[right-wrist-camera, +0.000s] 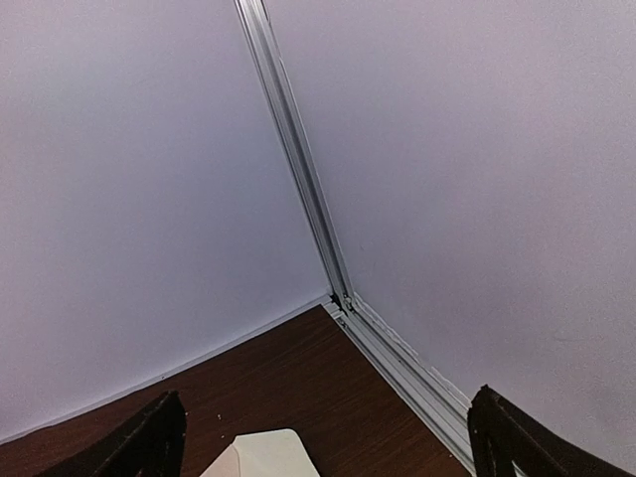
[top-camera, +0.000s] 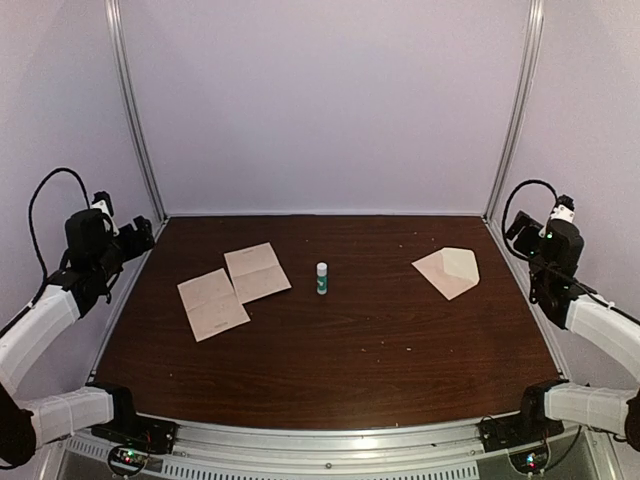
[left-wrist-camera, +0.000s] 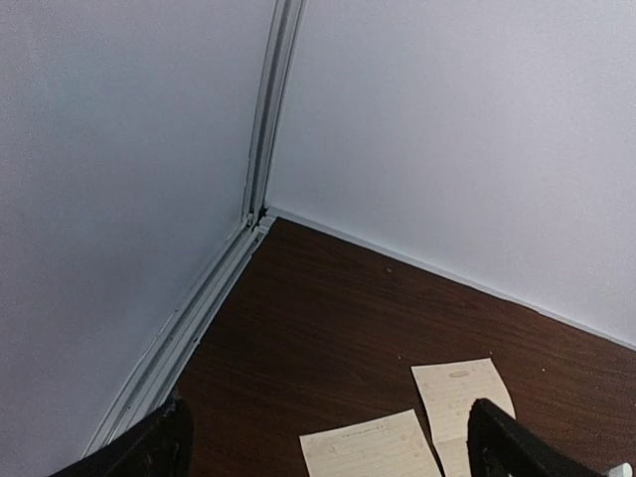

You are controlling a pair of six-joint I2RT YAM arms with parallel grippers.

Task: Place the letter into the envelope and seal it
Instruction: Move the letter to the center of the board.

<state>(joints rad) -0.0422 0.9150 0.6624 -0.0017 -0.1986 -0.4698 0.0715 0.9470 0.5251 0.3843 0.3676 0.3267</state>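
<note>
Two flat creased beige sheets of letter paper lie side by side on the left of the dark wooden table. The pale envelope lies flat at the right rear, its pointed flap toward the right rear. My left gripper hangs raised over the table's left edge, open and empty. In the left wrist view the sheets show between its fingers. My right gripper hangs open and empty by the right edge; the right wrist view shows the envelope's corner below it.
A small white glue stick with a green label stands upright mid-table between the sheets and the envelope. Pale walls with aluminium corner posts enclose the table on three sides.
</note>
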